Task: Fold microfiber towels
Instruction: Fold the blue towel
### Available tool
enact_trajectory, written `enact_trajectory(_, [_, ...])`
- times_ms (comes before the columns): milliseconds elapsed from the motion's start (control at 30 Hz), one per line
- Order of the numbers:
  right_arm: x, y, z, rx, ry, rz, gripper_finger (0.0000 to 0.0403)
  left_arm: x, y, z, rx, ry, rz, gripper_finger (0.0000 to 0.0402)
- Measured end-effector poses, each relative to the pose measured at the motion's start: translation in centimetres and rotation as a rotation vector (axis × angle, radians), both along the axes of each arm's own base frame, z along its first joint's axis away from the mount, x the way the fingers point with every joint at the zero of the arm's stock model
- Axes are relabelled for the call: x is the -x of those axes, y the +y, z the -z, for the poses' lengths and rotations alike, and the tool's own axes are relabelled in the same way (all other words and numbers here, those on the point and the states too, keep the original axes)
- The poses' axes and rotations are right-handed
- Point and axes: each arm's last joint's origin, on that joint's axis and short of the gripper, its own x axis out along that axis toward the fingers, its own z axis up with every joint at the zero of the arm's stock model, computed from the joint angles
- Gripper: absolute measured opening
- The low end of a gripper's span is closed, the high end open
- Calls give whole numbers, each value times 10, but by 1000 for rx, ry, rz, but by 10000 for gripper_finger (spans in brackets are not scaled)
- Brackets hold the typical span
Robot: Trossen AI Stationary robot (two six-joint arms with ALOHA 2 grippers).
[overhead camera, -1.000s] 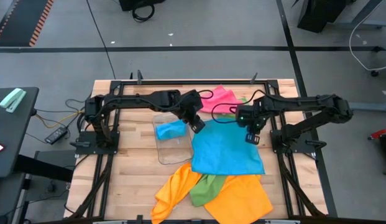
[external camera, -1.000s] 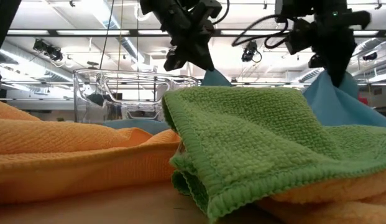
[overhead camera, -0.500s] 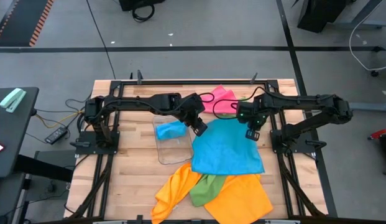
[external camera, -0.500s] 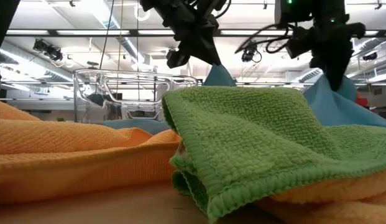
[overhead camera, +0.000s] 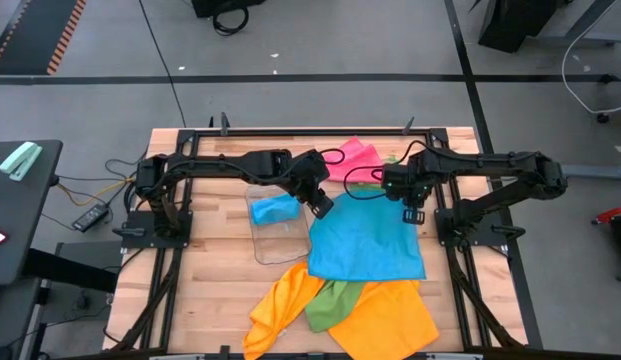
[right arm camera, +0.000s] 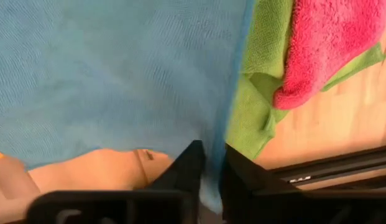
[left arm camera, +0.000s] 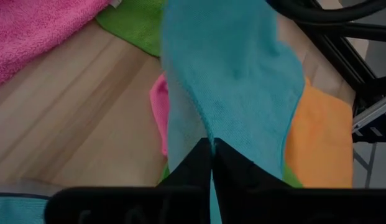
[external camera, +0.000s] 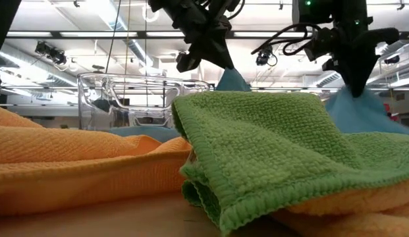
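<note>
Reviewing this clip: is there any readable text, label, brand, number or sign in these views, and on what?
None can be read. The towels, including the sky blue towel, the clear plastic tray, the arms and the wooden table show no legible lettering.
The orange-and-black striped floor marking in the high view is a pattern, not text.

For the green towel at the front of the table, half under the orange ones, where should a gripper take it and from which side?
Best guess: grip the green towel at its folded front edge, coming in from the table's front. The low view shows that edge doubled over, lifted off the wood and uncovered, so fingers could likely close around it. Its back half lies beneath the blue towel and beside the orange towels, so pinching there risks catching those too.
</note>
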Motion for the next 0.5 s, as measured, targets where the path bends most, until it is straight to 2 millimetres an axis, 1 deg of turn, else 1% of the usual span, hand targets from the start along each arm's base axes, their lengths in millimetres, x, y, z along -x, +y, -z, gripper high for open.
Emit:
enact_trajectory(100, [1, -4, 0, -1, 3, 17, 100, 0, 0, 0, 10, 2, -11, 30])
enact_trajectory(200, [3, -7, 0, -34, 10, 60, 142, 0, 0, 0, 12, 2, -13, 26])
enact_trajectory(300, [-1, -4, -8, -128, -78, 92, 173, 0, 0, 0, 12, 2, -14, 16])
enact_trajectory(400, [-9, 10, -19, -162, -248, 82, 185, -2, 0, -2, -3, -24, 0, 11])
enact_trajectory(500, [-17, 32, -28, -165, -377, 51, 185, -4, 1, -3, -35, -54, 30, 18])
